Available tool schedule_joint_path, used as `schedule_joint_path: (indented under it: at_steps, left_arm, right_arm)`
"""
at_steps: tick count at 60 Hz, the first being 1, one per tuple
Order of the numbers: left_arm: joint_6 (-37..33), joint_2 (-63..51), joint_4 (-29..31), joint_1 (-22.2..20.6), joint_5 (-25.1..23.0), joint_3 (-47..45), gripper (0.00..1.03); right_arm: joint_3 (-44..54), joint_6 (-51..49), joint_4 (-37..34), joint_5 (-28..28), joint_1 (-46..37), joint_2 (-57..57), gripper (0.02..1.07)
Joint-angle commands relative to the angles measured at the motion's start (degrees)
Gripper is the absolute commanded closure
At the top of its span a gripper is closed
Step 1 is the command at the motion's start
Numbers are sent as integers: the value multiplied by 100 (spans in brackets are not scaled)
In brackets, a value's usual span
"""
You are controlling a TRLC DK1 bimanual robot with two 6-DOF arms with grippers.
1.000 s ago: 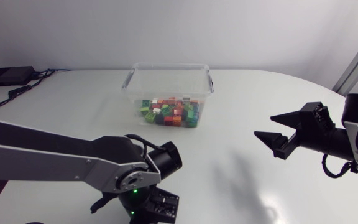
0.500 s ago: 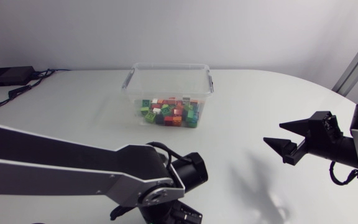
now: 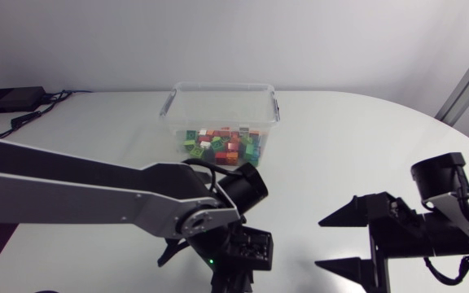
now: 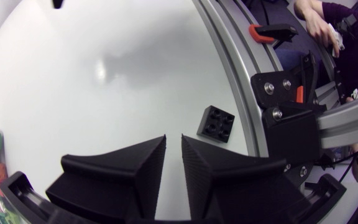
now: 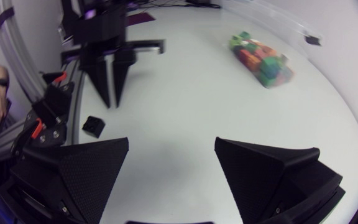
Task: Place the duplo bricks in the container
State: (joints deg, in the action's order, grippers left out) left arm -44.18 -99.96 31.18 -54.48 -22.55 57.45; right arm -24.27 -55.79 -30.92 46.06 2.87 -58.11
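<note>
Duplo brick (image 4: 216,124), black, just ahead of the left jaws, drawn together; right jaws wide apart.

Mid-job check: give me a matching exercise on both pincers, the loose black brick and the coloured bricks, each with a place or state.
Things:
1. left pincer
2. right pincer
3. black brick
4. coloured bricks

Places or states:
A. piled inside the clear container
B. fingers wide apart, nothing between them
C. lying loose on the table, outside the container
D. fingers almost together, nothing between them

Pairs: 1-D, 2-B, 3-C, 4-A
</note>
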Motion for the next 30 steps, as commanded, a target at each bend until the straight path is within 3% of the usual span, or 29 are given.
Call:
schedule_joint_path:
  at_steps: [1, 4, 6, 12, 22, 30]
  left_arm:
    - [261, 355, -86, 306, -92, -261, 61]
    - [349, 469, -86, 473, -75, -322, 50]
    - [490, 627, -174, 711, -66, -437, 35]
    - [762, 900, -472, 957, 84, -656, 21]
    - [1500, 1357, -1149, 1422, 549, -902, 18]
    - [1984, 1629, -1668, 1510, 1138, -1166, 17]
  right_arm:
    - [98, -301, -204, -229, 758, 89, 7]
    - [98, -327, -195, -370, 1216, -34, 7]
    - [72, -389, -169, -502, 1611, -245, 7]
    - [-95, -732, 121, -599, 1989, -816, 7]
    - [-561, -1593, 200, -722, 2490, -1845, 7]
    - [-482, -2015, 842, -1064, 3193, -1994, 8]
